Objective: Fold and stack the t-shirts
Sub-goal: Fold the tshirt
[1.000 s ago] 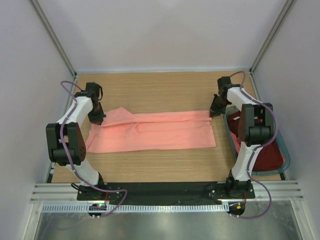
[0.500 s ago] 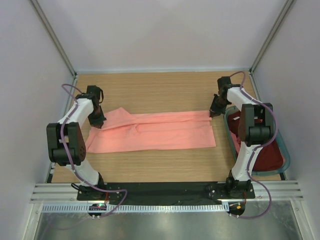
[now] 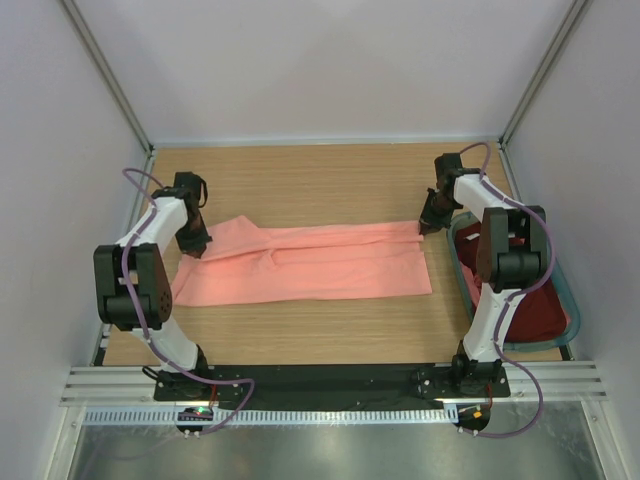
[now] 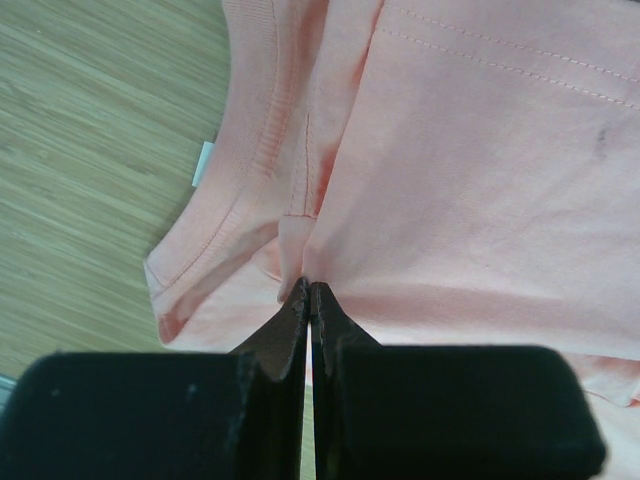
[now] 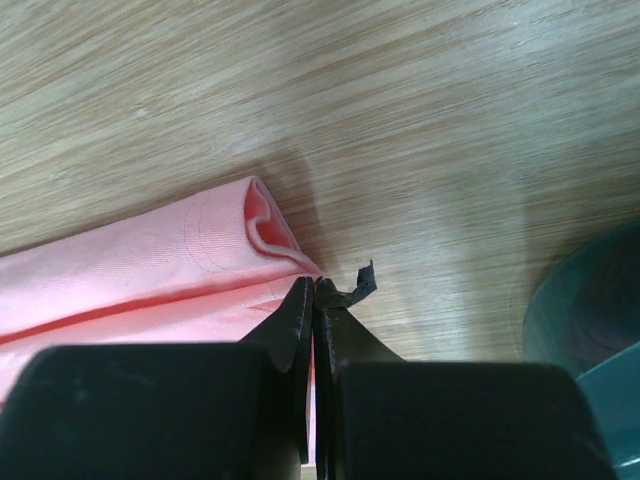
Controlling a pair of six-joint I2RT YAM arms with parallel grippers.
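Wood-grain table [image 3: 330, 330] fills the enclosure floor, bounded by plain white walls [image 3: 330, 70].

1. Salmon-pink t-shirt [image 3: 320, 262]: lies flat across the middle of the table, folded into a long band running from 9 o'clock to 3 o'clock in the top view.

2. Left gripper [image 3: 197, 247]: positioned at the 10 o'clock corner of the band. In the left wrist view the fingers are pressed together with a pucker of salmon cloth pinched at their tips. The ribbed collar [image 4: 250, 150] lies at 11 o'clock from the tips, and the main panel of the shirt spreads from 12 to 3 o'clock.

3. Right gripper [image 3: 424, 228]: positioned at the 2 o'clock corner of the band. In the right wrist view the fingers are closed on the folded corner. The cloth extends toward 9 o'clock and bare wood lies at 12 o'clock.

4. Basket [image 3: 560, 285]: grey-teal, located at 4 o'clock on the table, just beside the right gripper. A maroon t-shirt [image 3: 535, 315] lies inside it, partly hidden by the right arm.
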